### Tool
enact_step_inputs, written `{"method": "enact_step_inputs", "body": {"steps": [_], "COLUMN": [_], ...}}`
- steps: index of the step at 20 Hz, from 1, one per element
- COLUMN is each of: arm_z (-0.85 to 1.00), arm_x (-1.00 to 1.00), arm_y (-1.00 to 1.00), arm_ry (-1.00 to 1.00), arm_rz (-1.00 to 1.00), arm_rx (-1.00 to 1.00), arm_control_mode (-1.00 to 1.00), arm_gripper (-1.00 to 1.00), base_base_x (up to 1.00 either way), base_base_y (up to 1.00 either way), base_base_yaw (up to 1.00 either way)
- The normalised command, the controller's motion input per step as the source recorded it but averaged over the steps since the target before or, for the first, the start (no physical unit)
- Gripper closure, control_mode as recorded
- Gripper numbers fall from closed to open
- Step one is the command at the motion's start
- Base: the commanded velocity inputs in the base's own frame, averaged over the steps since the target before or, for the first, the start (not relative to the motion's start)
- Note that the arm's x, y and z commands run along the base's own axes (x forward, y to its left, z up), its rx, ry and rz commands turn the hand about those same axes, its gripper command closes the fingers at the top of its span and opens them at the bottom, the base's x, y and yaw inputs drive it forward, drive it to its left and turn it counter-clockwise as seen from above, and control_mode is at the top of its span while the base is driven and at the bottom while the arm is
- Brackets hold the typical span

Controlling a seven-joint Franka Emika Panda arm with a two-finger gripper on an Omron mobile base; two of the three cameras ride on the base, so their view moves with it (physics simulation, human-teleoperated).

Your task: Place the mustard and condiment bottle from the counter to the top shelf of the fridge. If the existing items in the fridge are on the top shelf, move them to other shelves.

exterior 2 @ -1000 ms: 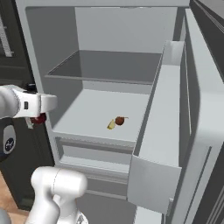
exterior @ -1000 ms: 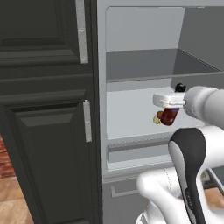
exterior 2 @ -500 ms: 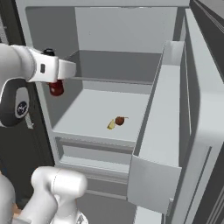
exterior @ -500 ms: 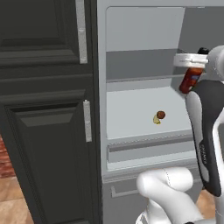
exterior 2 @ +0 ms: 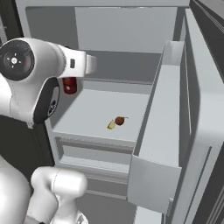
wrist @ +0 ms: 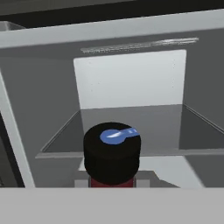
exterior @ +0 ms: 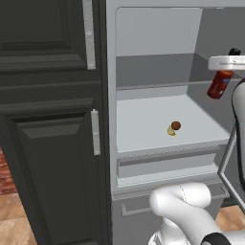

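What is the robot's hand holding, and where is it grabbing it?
The gripper holds the condiment bottle up near its neck, just below the black cap.

A tall dark panelled cabinet with two vertical silver handles fills the wall, and beside its foot lie a strip of red brick and wooden floor.

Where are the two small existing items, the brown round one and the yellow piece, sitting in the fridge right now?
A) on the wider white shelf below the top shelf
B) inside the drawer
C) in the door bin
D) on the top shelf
A: the brown round item and the yellow piece lie together on the white shelf beneath the top shelf, which is bare in the base views.
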Motion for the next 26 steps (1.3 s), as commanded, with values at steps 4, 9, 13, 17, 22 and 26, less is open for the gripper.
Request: {"method": "enact_step_inputs", "body": {"steps": [4, 9, 13, 17, 22, 26], "arm_z": [0.00, -0.09, -0.22, -0.36, -0.22, -0.01], "arm_x": [0.96, 0.98, 0.97, 0.92, 0.99, 0.96], "arm_y": [0.08, 0.00, 0.00, 0.00, 0.00, 0.00], "arm_ry": [-0.01, -0.01, 0.00, 0.00, 0.00, 0.00], "arm_rz": [0.00, 0.00, 0.00, 0.00, 0.00, 0.00], "arm_rx": [-0.05, -0.03, -0.01, -0.02, 0.00, 0.00], "arm_control_mode": [-1.00, -1.00, -1.00, -1.00, -1.00, -1.00], "arm_gripper": [1.00, 1.00, 1.00, 1.00, 1.00, 1.00], "base_base_x": [0.00, 0.00, 0.00, 0.00, 0.00, 0.00], "base_base_y": [0.00, 0.00, 0.00, 0.00, 0.00, 0.00], "base_base_yaw": [0.00, 0.00, 0.00, 0.00, 0.00, 0.00]}}
